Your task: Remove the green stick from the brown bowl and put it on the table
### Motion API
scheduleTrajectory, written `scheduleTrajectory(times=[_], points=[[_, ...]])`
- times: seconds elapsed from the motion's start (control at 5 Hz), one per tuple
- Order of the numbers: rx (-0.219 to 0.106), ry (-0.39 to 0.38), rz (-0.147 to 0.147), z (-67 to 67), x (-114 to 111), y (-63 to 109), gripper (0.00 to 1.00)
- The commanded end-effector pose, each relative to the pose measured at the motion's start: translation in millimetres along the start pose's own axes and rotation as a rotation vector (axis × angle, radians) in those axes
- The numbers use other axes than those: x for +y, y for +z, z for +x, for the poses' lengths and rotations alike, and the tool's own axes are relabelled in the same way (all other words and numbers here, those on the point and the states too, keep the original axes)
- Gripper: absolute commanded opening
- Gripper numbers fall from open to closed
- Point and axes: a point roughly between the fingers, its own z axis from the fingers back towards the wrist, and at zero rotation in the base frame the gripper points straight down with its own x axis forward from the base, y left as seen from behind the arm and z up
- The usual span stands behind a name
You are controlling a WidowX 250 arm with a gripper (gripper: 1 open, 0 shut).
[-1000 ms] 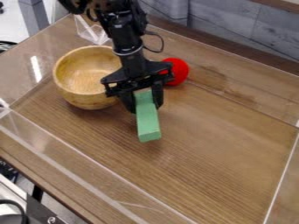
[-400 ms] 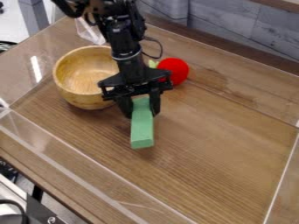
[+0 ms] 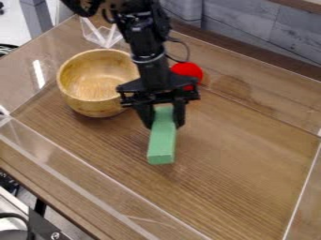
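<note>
Nothing to read here, folks: no lettering, labels, brand marks, numbers or signs show anywhere in this view, on any object or any surface.

Green stick (image 3: 162,142) tilted beside brown bowl (image 3: 94,82)

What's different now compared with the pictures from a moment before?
The black gripper, shut on the bright-green rectangular stick throughout, has carried it a little to the right in the picture, away from the light-brown wooden bowl, and the stick's slant changed. Nothing was let go. The bowl and the red ball behind the arm stayed put.
</note>
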Motion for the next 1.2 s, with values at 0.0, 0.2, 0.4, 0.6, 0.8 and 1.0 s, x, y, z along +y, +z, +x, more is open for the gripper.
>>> scheduleTrajectory(times=[0.0,0.2,0.4,0.6,0.8,1.0], points=[[-0.049,0.032,-0.022,-9.3,-15,-1.8,0.0],[-0.054,0.077,-0.033,-23.3,-31,-20.3,0.0],[-0.084,0.142,-0.035,-21.9,-42,-24.4,0.0],[-0.102,0.177,-0.032,-17.7,-46,-22.8,0.0],[-0.094,0.104,-0.037,-20.6,-50,-31.0,0.0],[-0.084,0.026,-0.043,-23.6,-53,-38.2,0.0]])
